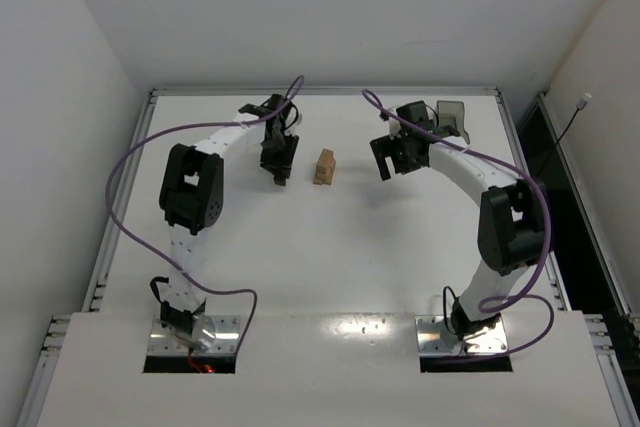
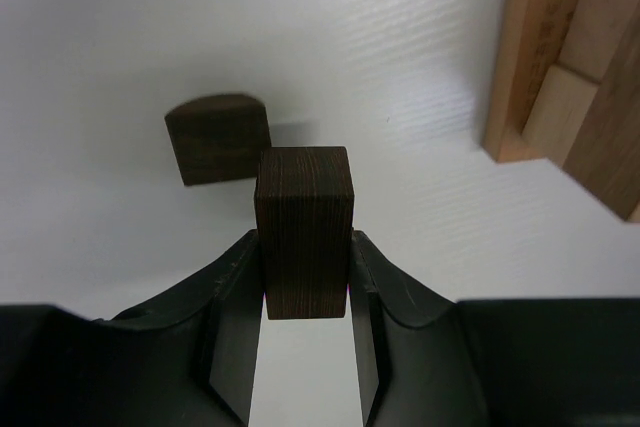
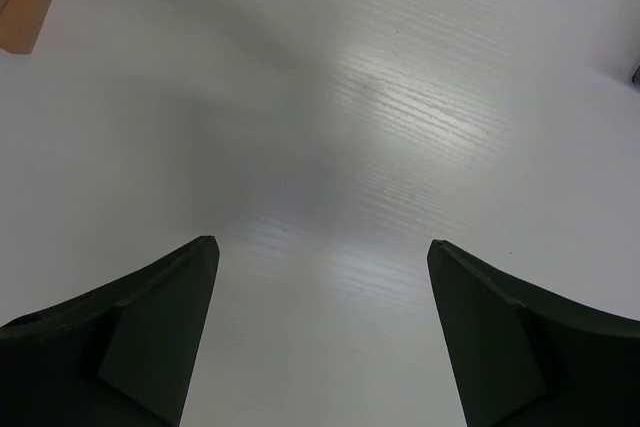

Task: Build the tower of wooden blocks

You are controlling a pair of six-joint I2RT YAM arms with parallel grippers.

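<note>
Overhead view: a small light tan wooden tower [image 1: 325, 167] stands at upper centre of the white table [image 1: 330, 267], between the two arms; its pieces are too small to tell apart. A translucent grey plastic tray [image 1: 455, 117] sits upper right, behind the right arm.

Left wrist view only: the left gripper [image 2: 305, 247] is clamped on a dark brown rectangular wood block [image 2: 304, 197], grain running lengthwise. A second dark brown round-topped piece [image 2: 218, 137] lies just beyond it, apart. The tower's tan bars fill the upper right corner.

Right wrist view: the right gripper [image 3: 320, 277] is spread wide over bare table.
</note>
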